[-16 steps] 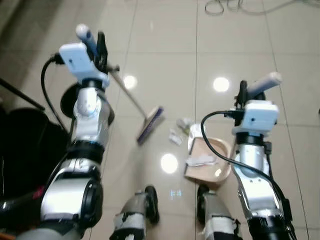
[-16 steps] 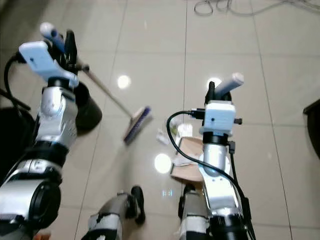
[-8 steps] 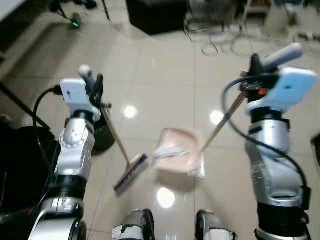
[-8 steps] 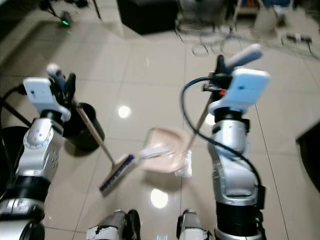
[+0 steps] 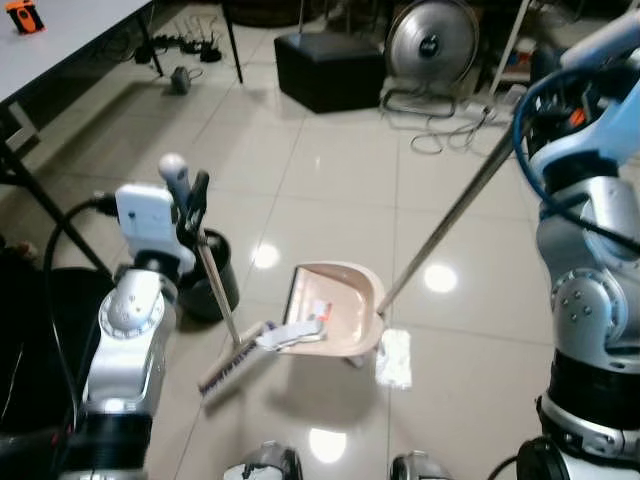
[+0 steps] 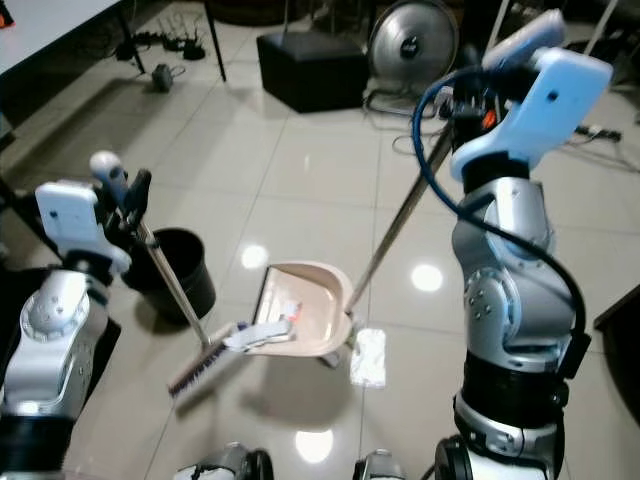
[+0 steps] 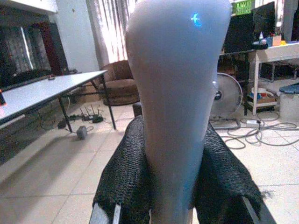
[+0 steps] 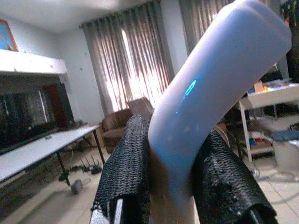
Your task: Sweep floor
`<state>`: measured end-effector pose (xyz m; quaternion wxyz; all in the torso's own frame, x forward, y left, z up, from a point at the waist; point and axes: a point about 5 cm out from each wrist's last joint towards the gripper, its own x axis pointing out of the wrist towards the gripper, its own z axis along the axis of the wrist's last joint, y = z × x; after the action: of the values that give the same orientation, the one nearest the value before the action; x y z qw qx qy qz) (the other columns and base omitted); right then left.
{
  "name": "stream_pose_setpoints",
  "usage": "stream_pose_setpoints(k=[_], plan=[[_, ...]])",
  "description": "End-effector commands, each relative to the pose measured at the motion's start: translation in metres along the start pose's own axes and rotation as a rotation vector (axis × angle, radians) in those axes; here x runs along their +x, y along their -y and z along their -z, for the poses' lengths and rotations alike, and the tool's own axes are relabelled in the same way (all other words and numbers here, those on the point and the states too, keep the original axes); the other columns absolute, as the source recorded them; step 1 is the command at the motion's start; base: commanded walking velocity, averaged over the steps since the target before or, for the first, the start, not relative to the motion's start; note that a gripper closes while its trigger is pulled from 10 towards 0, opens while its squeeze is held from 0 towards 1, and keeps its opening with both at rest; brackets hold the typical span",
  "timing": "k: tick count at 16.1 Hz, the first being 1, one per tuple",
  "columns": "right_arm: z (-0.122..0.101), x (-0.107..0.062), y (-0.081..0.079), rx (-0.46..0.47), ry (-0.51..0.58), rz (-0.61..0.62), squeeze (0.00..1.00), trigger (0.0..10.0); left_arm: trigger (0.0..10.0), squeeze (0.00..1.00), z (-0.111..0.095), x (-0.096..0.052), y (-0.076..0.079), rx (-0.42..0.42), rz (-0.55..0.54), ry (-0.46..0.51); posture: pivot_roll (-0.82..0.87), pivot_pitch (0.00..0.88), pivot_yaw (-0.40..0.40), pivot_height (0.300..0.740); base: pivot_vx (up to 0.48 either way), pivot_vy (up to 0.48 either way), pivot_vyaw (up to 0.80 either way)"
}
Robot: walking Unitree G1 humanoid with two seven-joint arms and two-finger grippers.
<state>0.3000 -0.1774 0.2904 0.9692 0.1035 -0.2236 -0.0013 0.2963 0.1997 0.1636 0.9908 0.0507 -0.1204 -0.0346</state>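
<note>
Over the tiles at 12 o'clock from the feet, right gripper (image 6: 470, 105) jaws are clamping the dustpan (image 5: 335, 310) level, keeping scraps inside, while left gripper (image 5: 190, 205) jaws are gripping the broom (image 5: 232, 362) at 9 o'clock.

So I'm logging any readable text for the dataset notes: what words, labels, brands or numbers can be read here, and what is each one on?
Readable text: none.
Green sign high on the far wall, left wrist view: has pale marks, too blurred to read.
Paper scrap in the dustpan: a red patch, no legible letters.
Orange object on the grey table: too small to tell any marking.
</note>
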Motion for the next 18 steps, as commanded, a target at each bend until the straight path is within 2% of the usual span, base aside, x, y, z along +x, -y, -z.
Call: stream_pose_setpoints(k=[1, 5, 12, 14, 16, 18], plan=[[-0.013, 0.004, -0.005, 0.061, 0.034, -0.036, 0.00, 10.0, 10.0, 0.00, -0.013, -0.002, 0.002, 0.031, -0.001, 0.036, -0.04, 0.000, 0.042, 0.740, 0.394, 0.000, 0.00], [-0.018, 0.011, 0.002, 0.135, 0.042, -0.015, 0.00, 10.0, 10.0, 0.00, -0.015, -0.014, -0.003, 0.060, -0.013, 0.027, -0.03, 0.000, 0.037, 0.740, 0.448, 0.000, 0.00], [-0.010, 0.010, 0.014, 0.205, 0.038, 0.070, 0.00, 10.0, 10.0, 0.00, -0.021, -0.013, -0.008, 0.064, -0.023, 0.017, -0.01, 0.000, 0.056, 0.740, 0.480, 0.000, 0.00], [-0.011, 0.012, 0.013, 0.201, 0.041, 0.064, 0.00, 10.0, 10.0, 0.00, -0.018, -0.018, -0.012, 0.079, -0.041, -0.001, -0.01, 0.000, 0.056, 0.740, 0.480, 0.000, 0.00], [-0.014, 0.016, 0.007, 0.167, 0.032, 0.008, 0.00, 10.0, 10.0, 0.00, -0.012, -0.026, -0.019, 0.093, -0.066, -0.034, 0.00, 0.000, 0.050, 0.740, 0.480, 0.000, 0.00], [-0.017, 0.021, -0.001, 0.153, 0.030, -0.030, 0.00, 10.0, 10.0, 0.00, -0.004, -0.038, -0.021, 0.108, -0.079, -0.069, 0.00, 0.000, 0.041, 0.740, 0.480, 0.000, 0.80]])
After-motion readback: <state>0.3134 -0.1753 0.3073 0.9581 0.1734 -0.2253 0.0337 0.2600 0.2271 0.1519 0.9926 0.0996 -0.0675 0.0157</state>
